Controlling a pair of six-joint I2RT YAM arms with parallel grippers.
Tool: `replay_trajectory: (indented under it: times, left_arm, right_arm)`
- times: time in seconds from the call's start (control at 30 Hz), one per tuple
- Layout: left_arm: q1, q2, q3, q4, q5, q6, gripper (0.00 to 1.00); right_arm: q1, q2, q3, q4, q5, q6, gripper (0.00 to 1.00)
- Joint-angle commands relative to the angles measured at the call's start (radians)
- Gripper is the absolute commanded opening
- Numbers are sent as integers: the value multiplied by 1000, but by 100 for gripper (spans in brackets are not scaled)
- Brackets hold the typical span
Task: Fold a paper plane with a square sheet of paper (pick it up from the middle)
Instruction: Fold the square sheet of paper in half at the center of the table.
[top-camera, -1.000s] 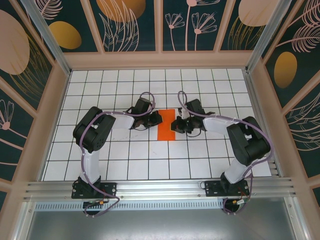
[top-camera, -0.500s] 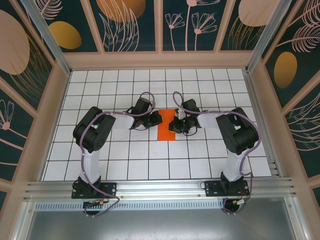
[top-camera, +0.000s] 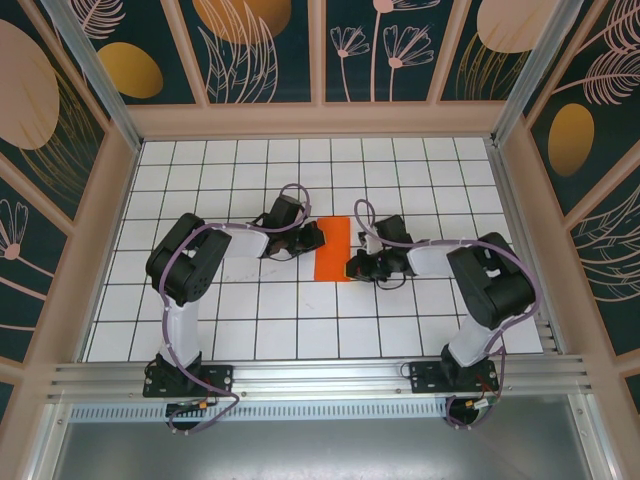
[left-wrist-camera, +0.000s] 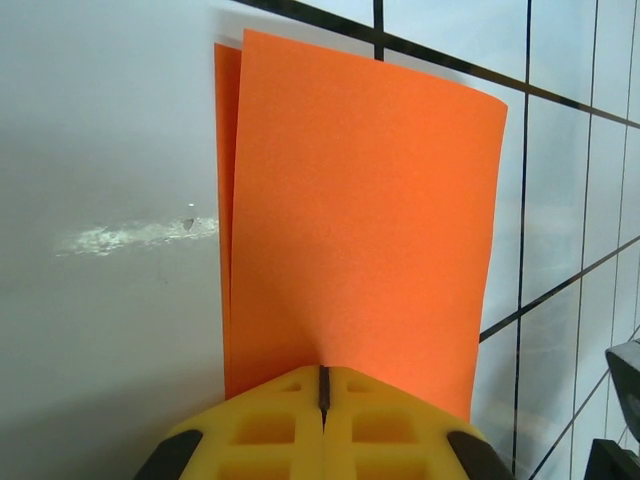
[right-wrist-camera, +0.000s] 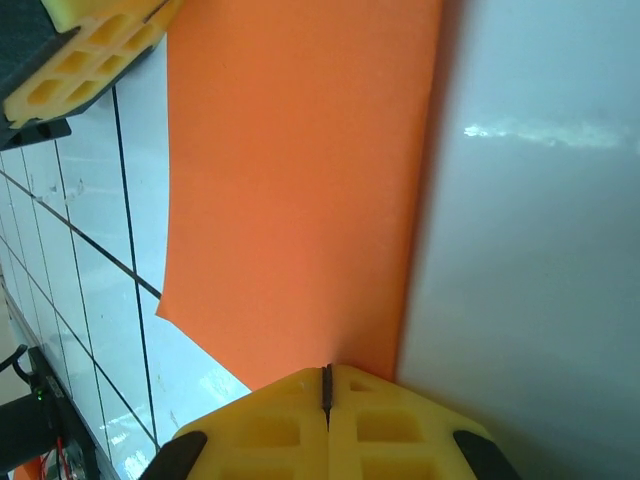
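— Both grippers: how do they stand?
— The left gripper (top-camera: 318, 238) has its fingers pressed together, tips touching the left edge of the sheet of paper (top-camera: 334, 250). The right gripper (top-camera: 352, 268) is pressed together too, tips at the sheet's right edge, toward its near end.
— Is the sheet caught between the fingers?
— Can't tell. It lies doubled over, orange, flat on the table (top-camera: 250, 320), between the two grippers.
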Motion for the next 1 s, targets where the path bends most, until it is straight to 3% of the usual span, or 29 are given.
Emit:
replay_trajectory:
  times: [0.0,0.13,0.2,0.43,0.77,0.97]
  left_arm:
    - [6,29,-5,-177,-102,61,0]
    - [6,-58,55,-169,-68,80,16]
    - [7,-103,78,-170,-72,77,31]
    - [8,-240,39,-185,-173,64,56]
    - [8,-443,-162,-192,-363,43,96]
    - [11,-528,-229,-177,-451,42,99]
  right_arm:
    - [6,-70,37,-40,63,49,3]
    - [6,-108,76,-71,217,102,4]
    - [8,-101,93,-105,271,121,5]
    - [55,-86,99,-131,317,186,8]
    - [145,-64,86,-159,326,250,12]
    - [165,-15,147,-198,273,265,13]
